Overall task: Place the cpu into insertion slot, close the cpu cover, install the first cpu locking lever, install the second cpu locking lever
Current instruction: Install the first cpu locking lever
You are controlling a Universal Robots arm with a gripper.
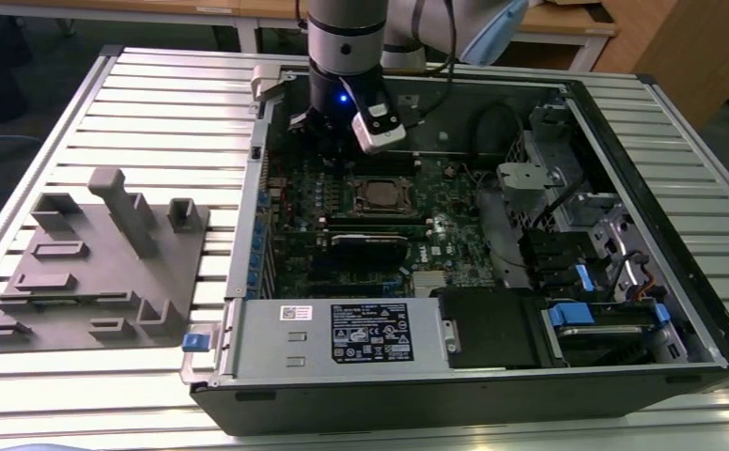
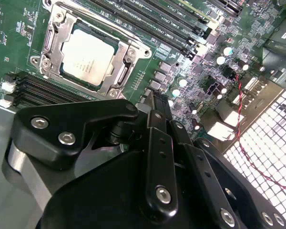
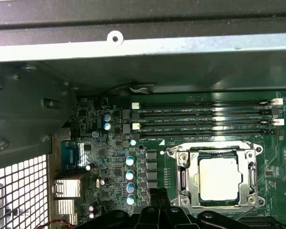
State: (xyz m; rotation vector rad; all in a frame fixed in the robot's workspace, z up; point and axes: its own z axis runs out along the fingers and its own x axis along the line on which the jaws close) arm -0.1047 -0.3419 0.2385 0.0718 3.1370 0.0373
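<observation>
The cpu (image 1: 381,195) (image 2: 88,59) (image 3: 219,178) lies flat in the insertion slot on the green motherboard, its silver top showing. The cpu cover (image 2: 119,71) (image 3: 185,176), a metal frame, lies down around it, and the chip shows through the cutout. The locking lever on the side of the four-slot memory bank lies down along the socket; I cannot tell how the other one stands. My gripper (image 1: 322,148) (image 2: 155,102) (image 3: 157,194) hangs above the board beside the socket, toward the case's rear wall. Its black fingers are shut together with nothing between them.
Long black memory slots (image 3: 200,117) run beside the socket. The grey power supply (image 1: 327,334) fills the near end of the open case, and drive bays (image 1: 590,282) stand at the exterior view's right. A grey fixture plate (image 1: 95,263) lies on the table outside. A red wire (image 2: 248,138) runs near the rear grille.
</observation>
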